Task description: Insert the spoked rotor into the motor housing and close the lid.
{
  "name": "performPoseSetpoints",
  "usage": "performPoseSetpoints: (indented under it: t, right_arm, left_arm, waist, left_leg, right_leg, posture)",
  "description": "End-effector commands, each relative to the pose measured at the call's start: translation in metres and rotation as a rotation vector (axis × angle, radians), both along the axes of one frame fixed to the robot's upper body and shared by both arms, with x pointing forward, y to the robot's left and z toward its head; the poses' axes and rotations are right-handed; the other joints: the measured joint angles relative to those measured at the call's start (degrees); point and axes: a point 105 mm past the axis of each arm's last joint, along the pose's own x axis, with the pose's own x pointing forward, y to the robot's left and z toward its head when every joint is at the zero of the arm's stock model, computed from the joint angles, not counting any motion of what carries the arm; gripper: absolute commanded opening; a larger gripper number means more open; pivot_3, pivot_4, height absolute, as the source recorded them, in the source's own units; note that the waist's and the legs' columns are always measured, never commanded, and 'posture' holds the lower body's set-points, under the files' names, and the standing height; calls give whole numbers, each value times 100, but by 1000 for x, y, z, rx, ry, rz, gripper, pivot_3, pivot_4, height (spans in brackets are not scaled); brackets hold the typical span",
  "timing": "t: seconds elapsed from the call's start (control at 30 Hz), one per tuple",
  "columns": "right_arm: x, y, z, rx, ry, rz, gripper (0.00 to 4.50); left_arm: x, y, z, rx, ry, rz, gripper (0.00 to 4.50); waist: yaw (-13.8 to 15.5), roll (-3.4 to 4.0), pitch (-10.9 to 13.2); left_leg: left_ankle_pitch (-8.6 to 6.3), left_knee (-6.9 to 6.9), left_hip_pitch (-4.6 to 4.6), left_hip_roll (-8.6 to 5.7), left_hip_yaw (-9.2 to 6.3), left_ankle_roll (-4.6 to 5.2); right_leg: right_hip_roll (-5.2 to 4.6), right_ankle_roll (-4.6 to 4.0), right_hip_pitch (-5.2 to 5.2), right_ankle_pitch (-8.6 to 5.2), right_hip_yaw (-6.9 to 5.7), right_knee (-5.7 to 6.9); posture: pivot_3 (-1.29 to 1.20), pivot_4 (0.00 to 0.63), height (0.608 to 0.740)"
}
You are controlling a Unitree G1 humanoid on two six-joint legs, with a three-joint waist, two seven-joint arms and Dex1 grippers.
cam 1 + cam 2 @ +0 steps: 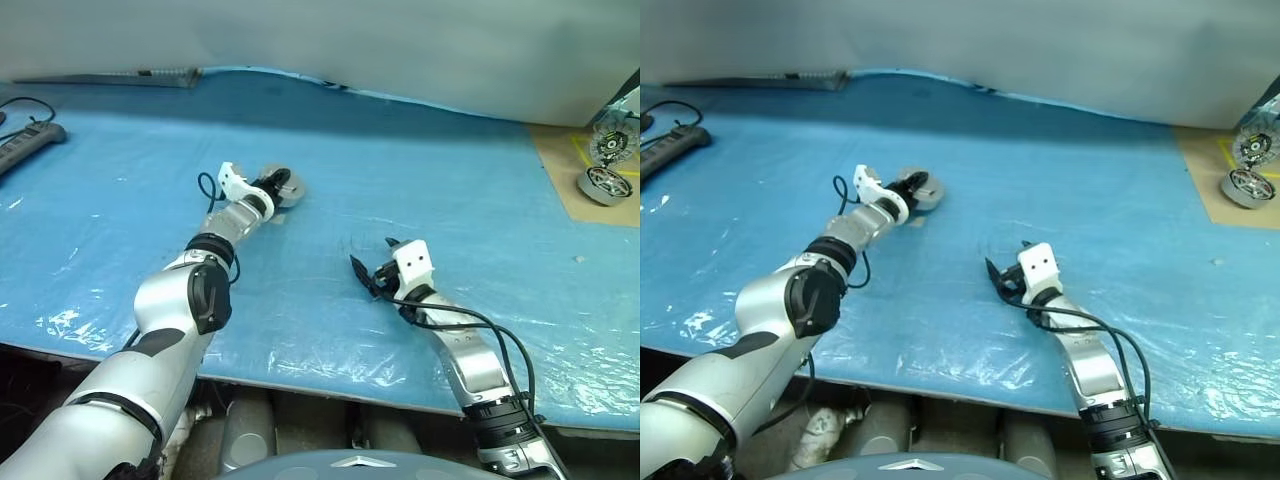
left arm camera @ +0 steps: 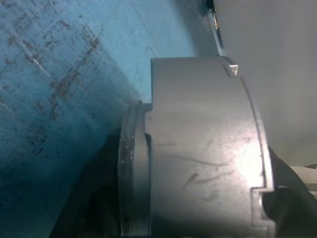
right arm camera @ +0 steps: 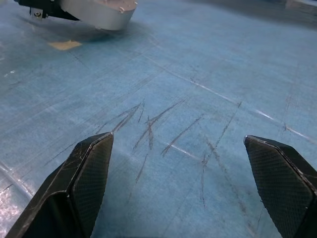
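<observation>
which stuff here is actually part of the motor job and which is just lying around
Part of the job:
- motor housing, lid shut, at the left claw
- right claw, open over bare mat

Lying about:
- duplicate motor on the brown pad
- finned disc behind it
- power strip

One housing [image 1: 285,188], two grippers [image 1: 268,190] [image 1: 368,272], one power strip [image 1: 30,143] and two spare motor parts [image 1: 607,185] [image 1: 610,143] are present.

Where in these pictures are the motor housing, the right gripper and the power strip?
motor housing [image 2: 203,148]: left wrist view, on its grey side wall.
right gripper [image 3: 183,191]: right wrist view, midway between its open fingertips.
power strip [image 1: 30,145]: left eye view, on its dark body at the table's far left edge.
</observation>
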Motion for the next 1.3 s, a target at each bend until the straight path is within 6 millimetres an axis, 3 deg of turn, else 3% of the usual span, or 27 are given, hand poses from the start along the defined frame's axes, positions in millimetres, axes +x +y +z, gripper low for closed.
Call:
performPoseSetpoints:
  t: [0.03, 0.1, 0.13, 0.47, 0.63, 0.87, 1.03, 1.3]
  right_arm:
    - [1, 3, 9, 1, -38, 11, 4500]
    - [2, 4, 9, 4, -36, 12, 4500]
    - [2, 5, 10, 7, -35, 13, 4500]
    - [7, 12, 15, 53, -16, 54, 4500]
    - [9, 15, 18, 81, 1, 75, 4500]
    - [6, 12, 12, 96, 28, 61, 4500]
    - [1, 1, 11, 126, 21, 5, 4500]
    - [-8, -15, 19, 129, -74, -65, 4500]
  left_arm:
    - [4, 0, 13, 33, -22, -4, 3761]
    - [2, 3, 7, 53, -8, -9, 4421]
    - [1, 6, 2, 65, 6, -10, 4470]
    - [-36, 28, -64, 182, 147, -189, 4470]
    - [-60, 38, -83, 290, 125, -331, 4470]
    - [-95, 41, -69, 582, -172, -426, 4470]
    - [-113, 36, -47, 766, -407, -341, 4470]
    - [-135, 22, -40, 960, -624, -306, 4470]
  waist:
    - [0, 0, 0]
    - [0, 0, 0]
    - [-3, 1, 0]
    - [-55, 22, -13]
    - [-67, 48, -29]
    - [-147, 62, -39]
    - [-163, 61, -38]
    - [-174, 59, -37]
  left_leg:
    - [0, 0, -1, -2, -1, 0]
    - [0, 0, -3, -5, -3, 1]
    - [0, 0, 2, -7, -5, 1]
    - [3, -20, 85, -32, -4, 11]
    - [4, -63, 159, -30, 0, 18]
    - [4, -103, 147, -8, 12, 17]
    - [3, -137, 140, -8, 16, 17]
    - [3, -143, 116, -8, 11, 16]
  right_leg:
    - [-3, 0, 2, 0, -5, -2]
    - [-10, 0, 7, 0, -34, -5]
    - [-14, -1, 15, 0, -44, -6]
    - [-47, -31, 99, -19, -42, -15]
    - [-51, -59, 139, -42, -25, -21]
    - [-50, -76, 123, -69, -38, -29]
    - [-50, -72, 114, -93, -50, -33]
    - [-50, -45, 93, -90, -56, -40]
  posture:
    - [0, 150, 740]
    - [0, 150, 740]
    - [0, 150, 740]
    - [0, 150, 740]
    - [0, 150, 740]
    - [0, 150, 740]
    - [0, 150, 740]
    - [0, 150, 740]
